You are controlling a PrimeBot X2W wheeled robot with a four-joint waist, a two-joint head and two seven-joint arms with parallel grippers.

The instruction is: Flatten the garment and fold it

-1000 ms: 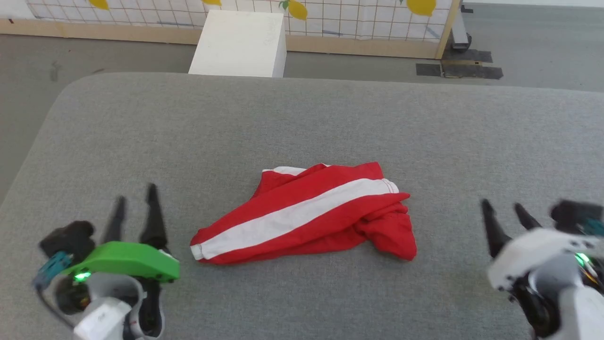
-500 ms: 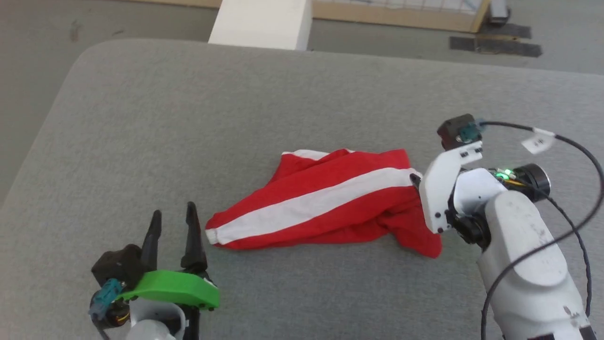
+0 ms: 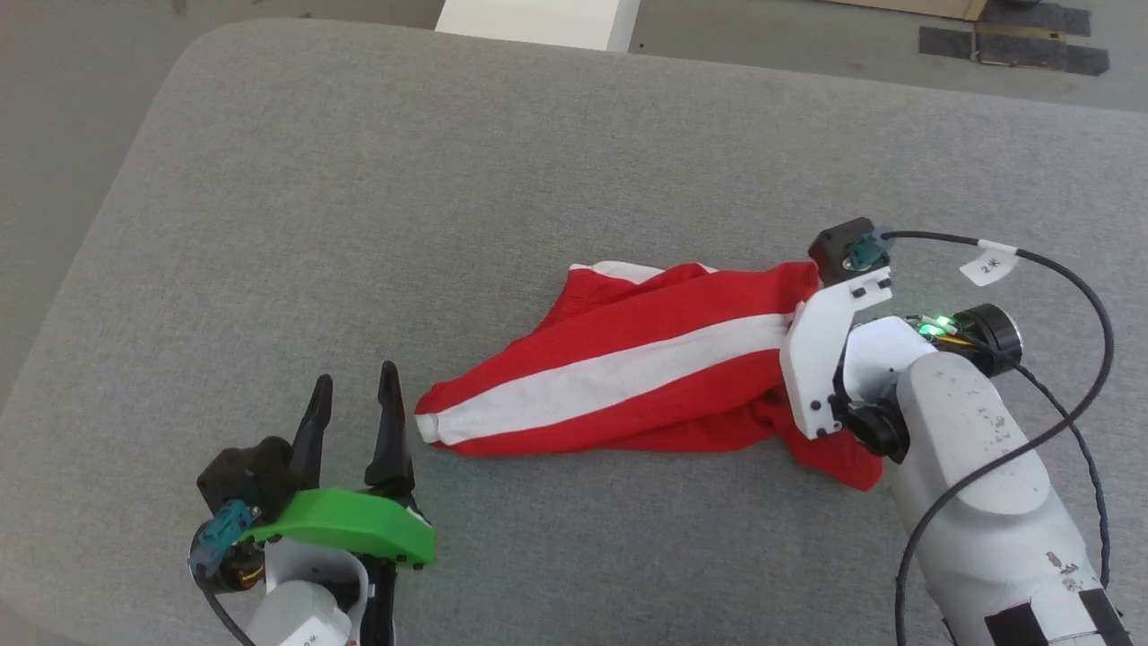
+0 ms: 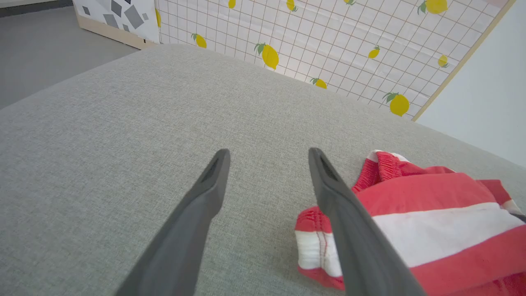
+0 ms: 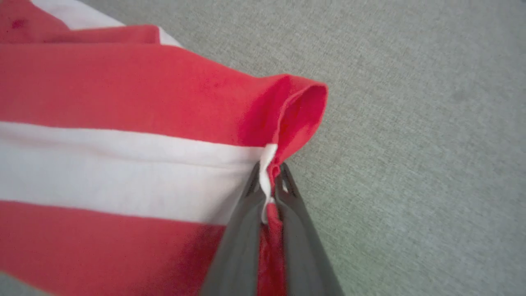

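The right gripper (image 5: 269,176) has swung in from the side and now pinches the garment (image 3: 619,381) at the end of its white stripe, the hem bunched between its fingers. The left gripper (image 3: 355,377) stands wide apart with nothing in it; the garment's other end lies just beside its right finger.

At the lower left of the head view, the left claw (image 3: 354,377) has two long, dark grey fingers (image 4: 197,222) that taper to narrow tips. Its wrist wears a bright green cover (image 3: 350,534), a black camera block (image 3: 247,467) and a teal plug (image 3: 220,531).

At the right, the right claw (image 5: 269,172) has matching dark fingers, and its wrist carries a white bracket (image 3: 821,359) dotted with black screws. A thin black cable (image 3: 928,237) with a marked white tag (image 3: 987,263) runs from a teal connector (image 3: 863,251). A green light (image 3: 940,321) glows above the scuffed pale forearm (image 3: 978,484), which bears black tape patches (image 3: 1022,625).
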